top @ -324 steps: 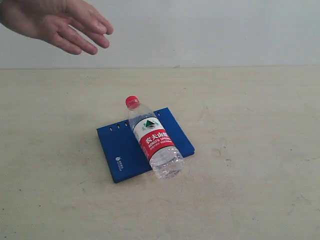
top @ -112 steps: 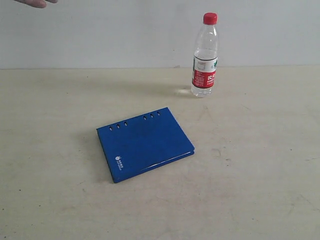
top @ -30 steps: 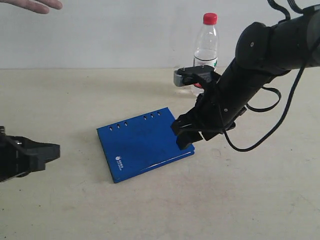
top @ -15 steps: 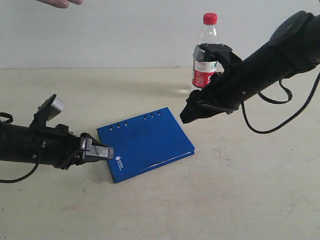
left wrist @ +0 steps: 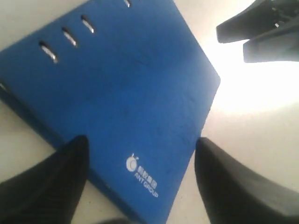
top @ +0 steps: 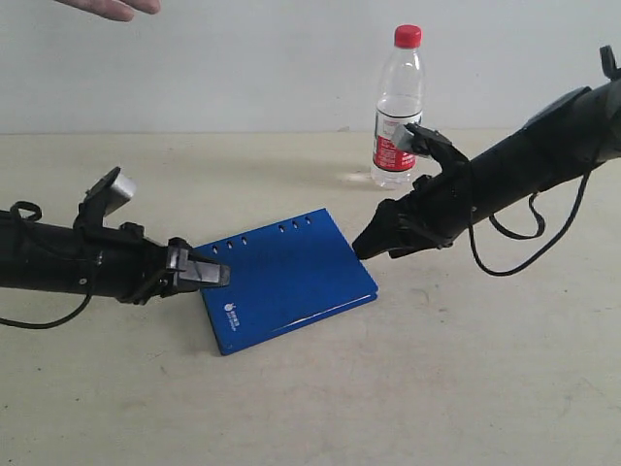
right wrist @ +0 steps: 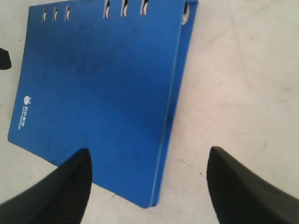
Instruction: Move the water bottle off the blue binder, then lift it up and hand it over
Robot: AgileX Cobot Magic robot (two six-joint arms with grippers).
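Near: black left gripper (top: 219, 275), jaws apart, empty, at logo edge | flat deep-blue ring binder (top: 286, 277), to be pinched squarely | black right gripper (top: 362, 249), spread, empty, opposite edge | far: clear red-capped plastic water bottle (top: 399, 116), stood upright off binder.

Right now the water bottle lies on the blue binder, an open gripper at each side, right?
No: the exterior view shows the water bottle standing upright beyond the blue binder. The open left gripper and right gripper do flank the binder.
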